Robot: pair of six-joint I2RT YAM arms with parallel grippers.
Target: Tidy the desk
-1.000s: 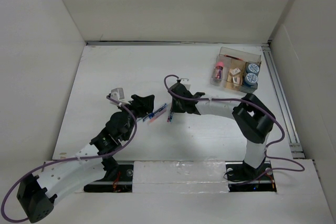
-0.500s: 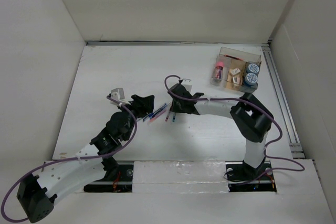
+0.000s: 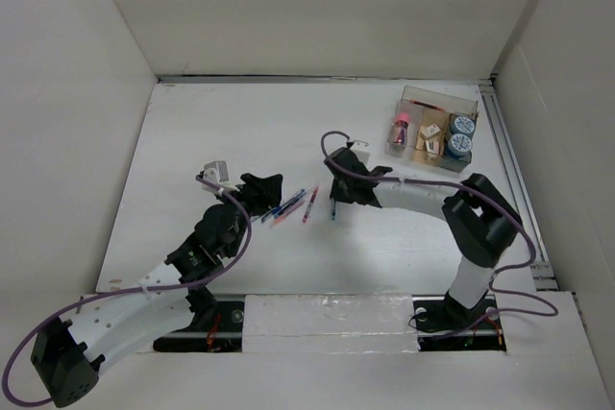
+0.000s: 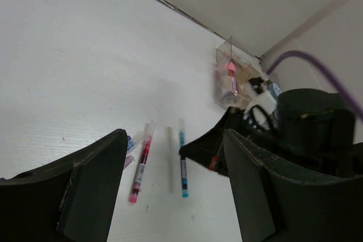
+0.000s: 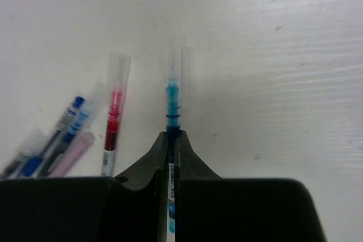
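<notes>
1. Right pincer [image 5: 171,135] is closed on a teal pen [image 5: 172,97]. Its fingers pinch the barrel, and the clear-capped end sticks out ahead of them. Whether the pen touches the worktop or hangs just above it, I cannot tell.
2. Left pincer [image 4: 174,134] is spread wide with nothing between its fingers. It sits near the middle of the worktop, just to the left of the pens.
3. The worktop [image 3: 231,122] is plain white and lies under both arms, with upright white walls [image 3: 77,93] along its left, far and right edges.
4. A red pen [image 5: 112,123] lies flat just to the left of the teal pen, roughly parallel to it and not touching it.
5. Two blue pens [image 5: 71,120] and a pink pen [image 5: 74,152] lie in a loose bunch further left, between the red pen and the left pincer.
6. A clear tray [image 3: 437,98] stands in the far right corner, well apart from the pens. It holds a pink-capped bottle [image 3: 399,128], two blue rolls [image 3: 461,136] and some small tan pieces.
</notes>
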